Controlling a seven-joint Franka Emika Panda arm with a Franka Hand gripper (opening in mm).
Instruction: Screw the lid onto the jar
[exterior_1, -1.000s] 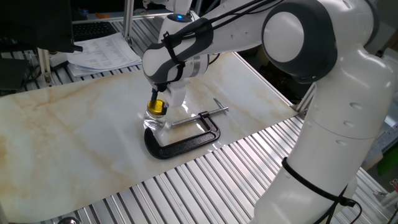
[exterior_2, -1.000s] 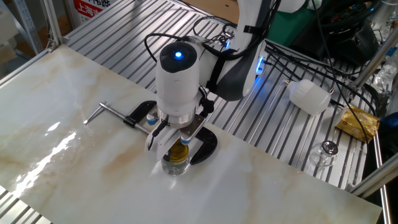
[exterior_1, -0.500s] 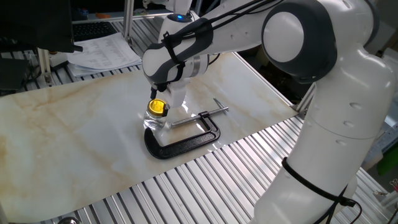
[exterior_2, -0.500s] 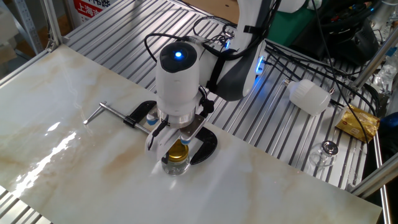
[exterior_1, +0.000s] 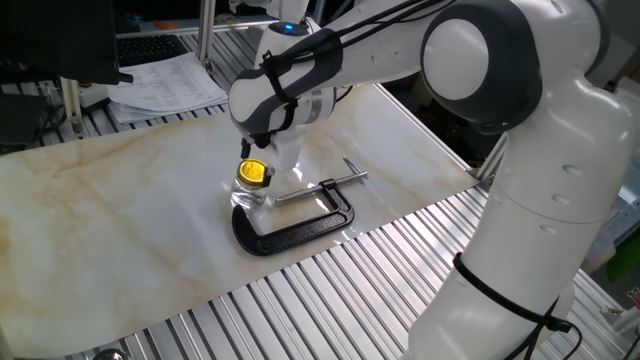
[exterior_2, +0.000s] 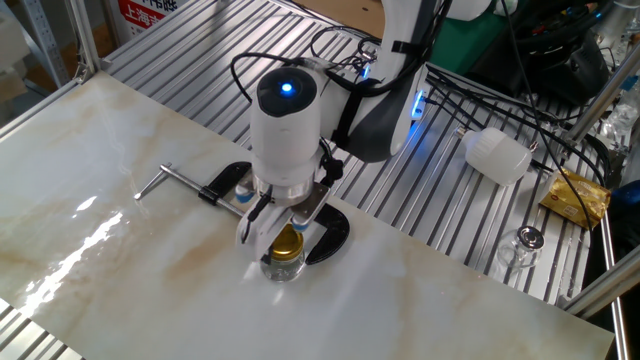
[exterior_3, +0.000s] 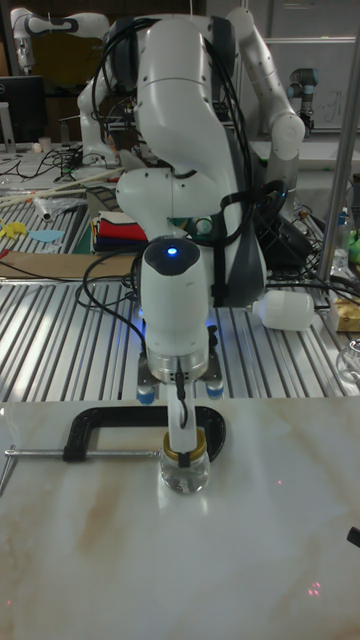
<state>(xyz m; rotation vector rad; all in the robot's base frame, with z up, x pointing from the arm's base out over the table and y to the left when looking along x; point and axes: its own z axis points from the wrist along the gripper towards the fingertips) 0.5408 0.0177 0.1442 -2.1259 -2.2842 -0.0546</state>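
The clear glass jar stands upright on the marble table. The yellow lid rests flat on its mouth. My gripper points straight down over the jar, a finger on either side of the lid. The jaws are fully open, and the lid's whole top shows in one fixed view. In the tall view one finger hangs in front of the lid and hides its middle.
A black C-clamp with a silver screw lies right beside the jar. A white plastic bottle and a small glass sit on the slatted frame beyond the tabletop. Papers lie at the far edge.
The yellow lid was partly covered by a dark finger a second ago; now its full disc shows. The fingers seem to have eased off it. Jar and arm stay in place.
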